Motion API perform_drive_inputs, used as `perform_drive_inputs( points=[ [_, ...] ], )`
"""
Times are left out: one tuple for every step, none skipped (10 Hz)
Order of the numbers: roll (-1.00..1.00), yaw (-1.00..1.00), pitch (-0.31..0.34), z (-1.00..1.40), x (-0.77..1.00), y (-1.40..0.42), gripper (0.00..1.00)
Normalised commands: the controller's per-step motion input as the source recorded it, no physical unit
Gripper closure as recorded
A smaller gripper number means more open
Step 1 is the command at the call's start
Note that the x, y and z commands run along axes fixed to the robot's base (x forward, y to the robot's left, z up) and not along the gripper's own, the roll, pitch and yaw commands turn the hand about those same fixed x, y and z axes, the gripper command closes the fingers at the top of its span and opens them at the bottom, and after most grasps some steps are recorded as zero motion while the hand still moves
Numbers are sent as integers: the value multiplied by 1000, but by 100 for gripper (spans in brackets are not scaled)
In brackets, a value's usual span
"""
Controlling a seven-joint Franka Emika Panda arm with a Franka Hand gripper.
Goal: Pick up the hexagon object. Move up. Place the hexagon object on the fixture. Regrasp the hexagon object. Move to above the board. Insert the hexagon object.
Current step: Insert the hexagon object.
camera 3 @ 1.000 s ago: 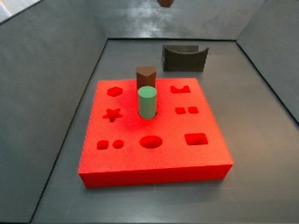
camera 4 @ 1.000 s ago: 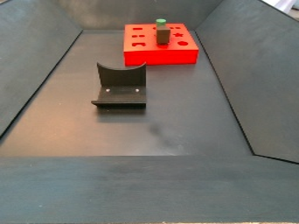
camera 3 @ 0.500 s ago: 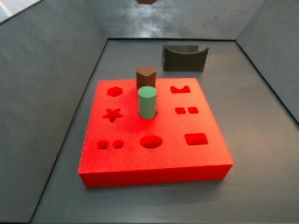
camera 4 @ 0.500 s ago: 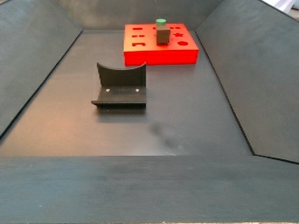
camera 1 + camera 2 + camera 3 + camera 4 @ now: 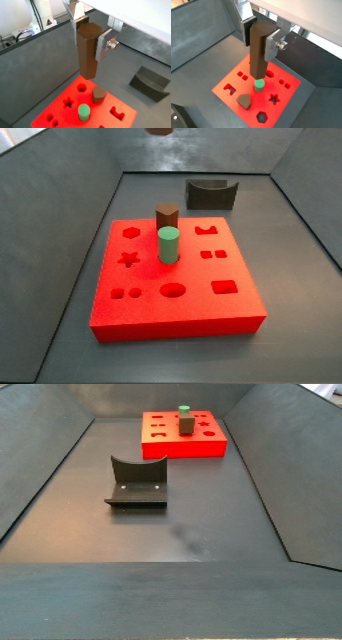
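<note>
My gripper is shut on the hexagon object, a slim dark-brown faceted peg that hangs straight down between the silver fingers. Both wrist views show it high above the board, a red slab with shaped holes. The hexagon hole is open, as is the star hole beside it. In a side view only the peg's lower tip shows at the top edge, far above the board. The fixture stands empty behind the board. In the wrist view the gripper holds the peg the same way.
A green cylinder and a stouter brown peg stand upright in the board, side by side. They also show in a wrist view, the cylinder and the peg. Grey walls enclose the dark floor. The fixture stands apart from the board.
In the side view the peg's tip at the top edge has moved left, from over the fixture's side toward over the board. Nothing else has moved.
</note>
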Motion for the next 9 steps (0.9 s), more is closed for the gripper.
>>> perform_drive_inputs(
  points=[
    [-120, -197, -44, -389, -771, 503, 100],
    [-214, -106, -89, -477, -714, 557, 100],
    [-334, 0, -173, -506, -723, 643, 100],
    [-340, 0, -170, -491, -680, 669, 100],
    [-403, 40, -176, -383, -557, 589, 100],
    [-371, 0, -143, -466, -463, 469, 100],
    [-344, 0, -126, -511, -400, 291, 100],
    [-244, 0, -101, -649, 0, 0, 100],
    [-209, -14, -86, -671, 97, -111, 100]
  ],
)
